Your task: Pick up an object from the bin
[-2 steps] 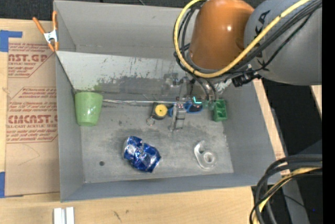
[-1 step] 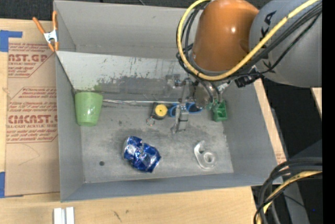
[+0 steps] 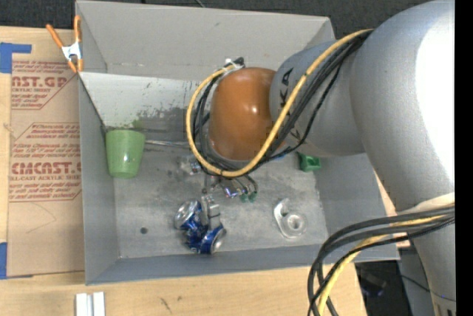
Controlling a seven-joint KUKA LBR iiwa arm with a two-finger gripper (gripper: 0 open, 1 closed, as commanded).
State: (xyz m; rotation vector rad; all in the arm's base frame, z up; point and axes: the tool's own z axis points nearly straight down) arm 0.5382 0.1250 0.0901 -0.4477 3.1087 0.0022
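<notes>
- Grey metal bin [image 3: 222,34]: a few loose things on its floor, none heaped
- Landmark: crumpled blue and silver piece [image 3: 198,227], foil or thin metal, exact kind not determinable; it lies on the bin floor close to the near wall
- End effector [image 3: 211,204]: directly above the far edge of the crumpled piece, pointing down at it; contact with it cannot be confirmed
- End effector state: cannot tell whether it is wide or narrow; nothing is seen held in it
- Orange cover [image 3: 238,114] on the wrist: beyond the crumpled piece, ringed by yellow and black cables [image 3: 194,115]
- Green plastic cup [image 3: 124,152]: left of and beyond the crumpled piece, well apart, against the bin's left wall
- Pale ring-shaped piece [image 3: 290,220]: right of the crumpled piece, apart from it
- Small green block [image 3: 309,162]: right of and beyond the crumpled piece, well apart, beside the arm
</notes>
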